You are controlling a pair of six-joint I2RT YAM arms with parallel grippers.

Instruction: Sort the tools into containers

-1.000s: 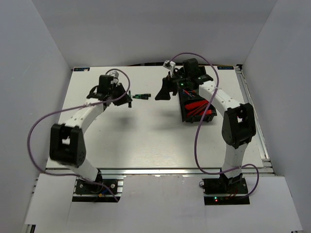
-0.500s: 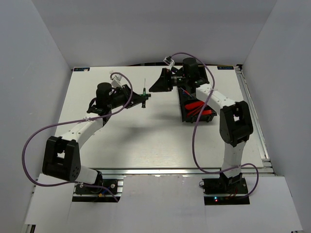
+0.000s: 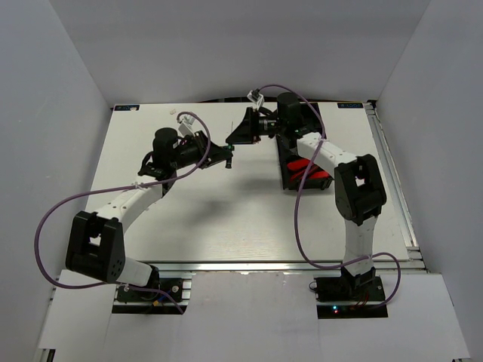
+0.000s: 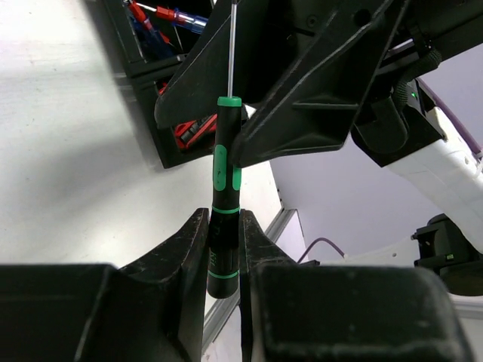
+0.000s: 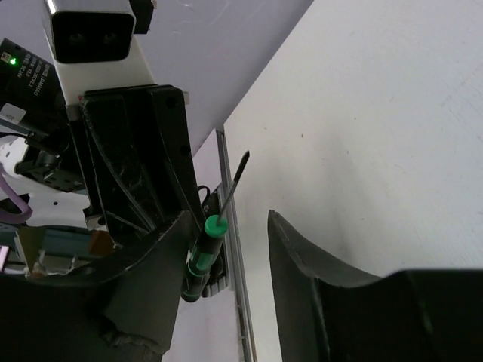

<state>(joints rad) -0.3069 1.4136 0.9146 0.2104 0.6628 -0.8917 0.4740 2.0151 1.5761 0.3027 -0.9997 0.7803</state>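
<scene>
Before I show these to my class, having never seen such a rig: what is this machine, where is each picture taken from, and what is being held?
It is a robot with two white arms, a left arm and a right arm, bolted at the near edge of a table. Each ends in a black two-finger gripper. The wide picture comes from a fixed camera above and behind them. The other two come from cameras on the wrists, so each shows its own fingers at the bottom. On the table stands a black tray with red tools inside. The left gripper is shut on a thin black-and-green screwdriver, held in the air. The right gripper faces it, fingers apart on either side of the screwdriver: probably a hand-over.
</scene>
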